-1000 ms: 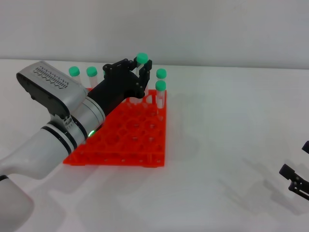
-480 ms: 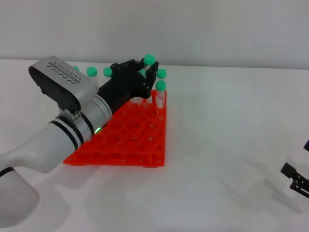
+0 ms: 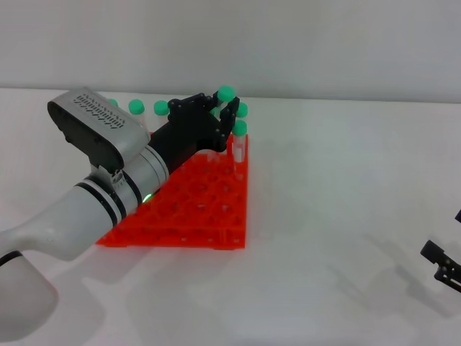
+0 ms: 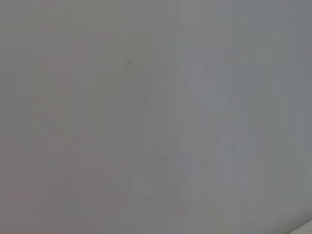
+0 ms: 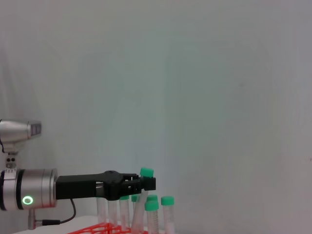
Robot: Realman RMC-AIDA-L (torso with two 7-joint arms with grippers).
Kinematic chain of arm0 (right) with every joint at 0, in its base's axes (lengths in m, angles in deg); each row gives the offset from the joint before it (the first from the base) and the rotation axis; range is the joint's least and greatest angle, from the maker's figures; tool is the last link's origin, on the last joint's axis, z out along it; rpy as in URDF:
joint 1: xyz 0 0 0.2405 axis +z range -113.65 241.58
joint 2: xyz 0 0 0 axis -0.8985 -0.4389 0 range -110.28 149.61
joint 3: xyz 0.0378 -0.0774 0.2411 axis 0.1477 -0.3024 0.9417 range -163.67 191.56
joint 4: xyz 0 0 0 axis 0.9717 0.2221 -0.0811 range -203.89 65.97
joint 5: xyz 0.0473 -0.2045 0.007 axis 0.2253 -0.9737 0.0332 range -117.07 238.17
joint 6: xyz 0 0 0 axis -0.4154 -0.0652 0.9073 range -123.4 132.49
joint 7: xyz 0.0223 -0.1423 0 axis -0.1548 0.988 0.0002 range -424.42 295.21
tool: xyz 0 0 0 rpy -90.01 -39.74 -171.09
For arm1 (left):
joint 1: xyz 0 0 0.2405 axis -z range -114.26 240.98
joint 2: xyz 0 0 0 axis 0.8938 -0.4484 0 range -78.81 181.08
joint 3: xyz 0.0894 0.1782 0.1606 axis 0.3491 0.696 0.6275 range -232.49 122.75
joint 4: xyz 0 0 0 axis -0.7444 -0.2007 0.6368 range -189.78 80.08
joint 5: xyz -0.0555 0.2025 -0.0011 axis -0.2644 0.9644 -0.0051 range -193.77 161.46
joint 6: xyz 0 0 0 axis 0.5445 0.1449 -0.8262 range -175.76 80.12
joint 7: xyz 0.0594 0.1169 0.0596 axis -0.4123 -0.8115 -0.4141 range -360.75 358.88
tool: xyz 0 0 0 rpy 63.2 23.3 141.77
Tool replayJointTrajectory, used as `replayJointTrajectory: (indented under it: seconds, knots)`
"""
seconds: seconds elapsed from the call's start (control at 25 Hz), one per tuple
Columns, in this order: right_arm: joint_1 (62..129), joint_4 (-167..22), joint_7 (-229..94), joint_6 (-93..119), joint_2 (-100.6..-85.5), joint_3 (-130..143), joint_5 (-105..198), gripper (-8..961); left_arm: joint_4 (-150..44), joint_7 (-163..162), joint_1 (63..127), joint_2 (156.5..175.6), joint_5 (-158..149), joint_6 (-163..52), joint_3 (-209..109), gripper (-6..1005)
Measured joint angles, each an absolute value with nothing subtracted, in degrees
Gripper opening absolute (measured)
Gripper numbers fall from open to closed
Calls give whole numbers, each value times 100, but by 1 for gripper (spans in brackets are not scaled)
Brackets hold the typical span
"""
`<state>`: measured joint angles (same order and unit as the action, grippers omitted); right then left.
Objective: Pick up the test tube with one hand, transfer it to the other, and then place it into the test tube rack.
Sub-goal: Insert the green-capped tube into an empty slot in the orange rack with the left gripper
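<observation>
My left gripper [image 3: 220, 109] reaches over the far right corner of the orange-red test tube rack [image 3: 193, 210] and is shut on the test tube [image 3: 226, 94], whose green cap sticks up above the fingers. From the right wrist view, the same gripper [image 5: 140, 184] holds the test tube [image 5: 145, 173] tilted, its lower end down among the tubes standing in the rack. My right gripper [image 3: 442, 264] is parked low at the right edge of the table, far from the rack. The left wrist view shows only a blank grey surface.
Several other green-capped tubes [image 3: 240, 129] stand along the rack's far row and right corner, close around the held tube. The rack sits on a white table [image 3: 331, 187] with a pale wall behind it.
My left gripper has carried the test tube rightward and a little lower, toward the rack's far right corner. The right arm has stayed in place.
</observation>
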<state>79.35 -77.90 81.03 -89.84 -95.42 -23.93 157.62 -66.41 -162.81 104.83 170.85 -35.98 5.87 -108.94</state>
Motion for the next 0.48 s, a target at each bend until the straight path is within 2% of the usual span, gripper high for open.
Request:
replayJointTrajectory:
  seconds: [0.48]
  knots:
    - [7943,-7793,8103,-8989,-9538,-2393,15811,875,-6640,-16286,10514,17085,-3599,589,-10882,275]
